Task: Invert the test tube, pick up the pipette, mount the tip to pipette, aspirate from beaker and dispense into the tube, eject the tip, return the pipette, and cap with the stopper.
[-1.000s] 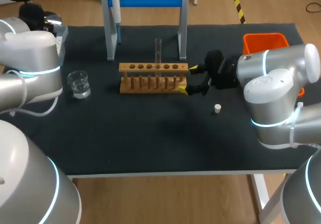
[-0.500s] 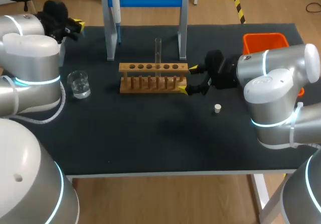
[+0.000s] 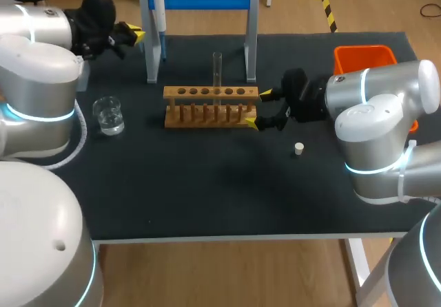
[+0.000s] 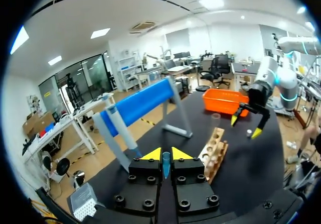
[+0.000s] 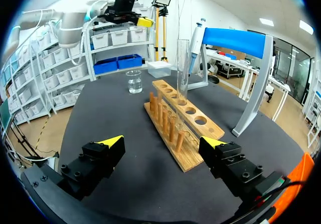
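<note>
Left pincer [image 3: 134, 35], tips drawn together, hangs behind the rack [image 3: 210, 106], off its left end and just beside the stand [image 3: 150, 45] that carries the pipette [image 3: 158, 11]. A wide swing could knock either. Right pincer [image 3: 259, 109] gapes apart at the rack's right end. A nudge there might topple the upright tube [image 3: 217, 69]. The table [image 3: 207, 183] in front of the rack offers room.
</note>
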You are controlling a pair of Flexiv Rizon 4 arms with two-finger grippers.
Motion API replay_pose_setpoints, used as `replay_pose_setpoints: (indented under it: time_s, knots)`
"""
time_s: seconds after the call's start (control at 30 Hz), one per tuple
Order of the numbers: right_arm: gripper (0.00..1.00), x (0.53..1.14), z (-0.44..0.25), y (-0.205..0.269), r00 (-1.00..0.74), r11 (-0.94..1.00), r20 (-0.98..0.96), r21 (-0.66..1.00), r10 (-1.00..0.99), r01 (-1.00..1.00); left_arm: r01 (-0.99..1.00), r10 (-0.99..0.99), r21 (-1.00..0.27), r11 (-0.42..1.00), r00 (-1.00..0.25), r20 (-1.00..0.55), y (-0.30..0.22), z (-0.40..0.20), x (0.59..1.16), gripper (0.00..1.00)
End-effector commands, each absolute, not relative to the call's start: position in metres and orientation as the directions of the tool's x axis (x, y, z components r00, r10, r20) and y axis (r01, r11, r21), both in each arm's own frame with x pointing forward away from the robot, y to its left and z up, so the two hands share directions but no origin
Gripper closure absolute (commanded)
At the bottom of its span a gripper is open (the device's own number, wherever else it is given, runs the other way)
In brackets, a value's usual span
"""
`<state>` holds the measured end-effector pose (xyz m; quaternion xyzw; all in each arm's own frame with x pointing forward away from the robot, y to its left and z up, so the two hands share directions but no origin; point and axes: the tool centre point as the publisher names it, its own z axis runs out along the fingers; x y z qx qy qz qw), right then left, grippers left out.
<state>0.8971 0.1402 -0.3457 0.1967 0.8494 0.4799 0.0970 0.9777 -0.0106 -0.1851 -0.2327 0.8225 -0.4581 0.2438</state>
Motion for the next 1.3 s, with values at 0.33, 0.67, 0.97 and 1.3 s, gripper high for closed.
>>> replay_pose_setpoints:
  time_s: [0.33,0.67,0.97,1.3]
  knots:
    - [0.00,0.897,-0.345,0.140,-0.904,0.462,0.025,0.854,0.427,0.241,-0.163,-0.443,-0.796,0.584,-0.885,-0.144,-0.053,-0.158,0.917,1.00]
    - [0.00,0.897,-0.345,0.140,-0.904,0.462,0.025,0.854,0.427,0.241,-0.090,-0.290,-0.771,0.631,-0.949,-0.126,-0.100,-0.148,0.886,1.00]
    - [0.00,0.897,-0.345,0.140,-0.904,0.462,0.025,0.854,0.427,0.241,-0.022,-0.142,-0.745,0.667,-0.985,-0.098,-0.143,-0.146,0.861,1.00]
    - [0.00,0.897,-0.345,0.140,-0.904,0.462,0.025,0.854,0.427,0.241,-0.011,-0.056,-0.744,0.668,-0.998,-0.036,-0.172,-0.146,0.844,1.00]
